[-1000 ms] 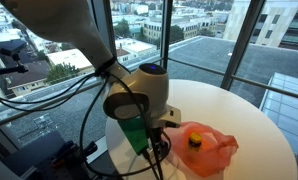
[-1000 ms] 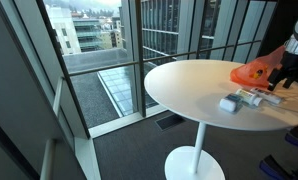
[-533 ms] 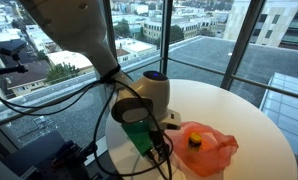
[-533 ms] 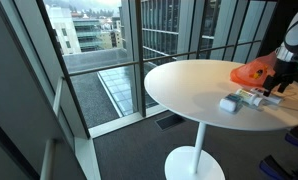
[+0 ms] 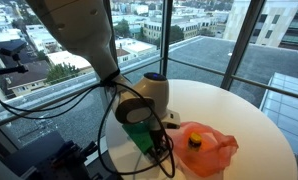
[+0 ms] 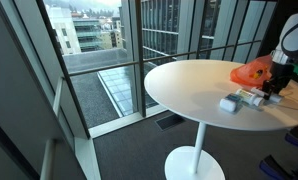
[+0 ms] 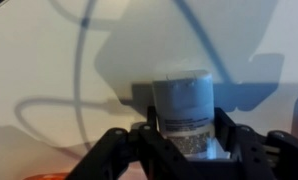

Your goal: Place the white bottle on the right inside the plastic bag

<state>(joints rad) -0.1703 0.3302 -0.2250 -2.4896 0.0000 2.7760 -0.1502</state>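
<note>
A white bottle (image 7: 184,100) with a printed label lies on the round white table (image 7: 49,70), filling the middle of the wrist view. My gripper (image 7: 186,126) stands over it, its black fingers (image 7: 147,132) closing in on both sides of the bottle. In an exterior view the gripper (image 6: 273,89) is low at the table's right side, beside the orange plastic bag (image 6: 254,71). A second white bottle (image 6: 229,103) lies loose nearby. In an exterior view the arm's wrist hides the gripper, and the bag (image 5: 209,150) lies just to its right.
The round pedestal table (image 6: 189,85) stands next to floor-to-ceiling windows (image 6: 99,60). Black cables (image 5: 104,120) hang from the arm over the table's edge. Something yellow and black shows inside the bag (image 5: 194,140).
The arm has moved down over the bottle, and the jaws have come in from wide open toward the bottle's sides.
</note>
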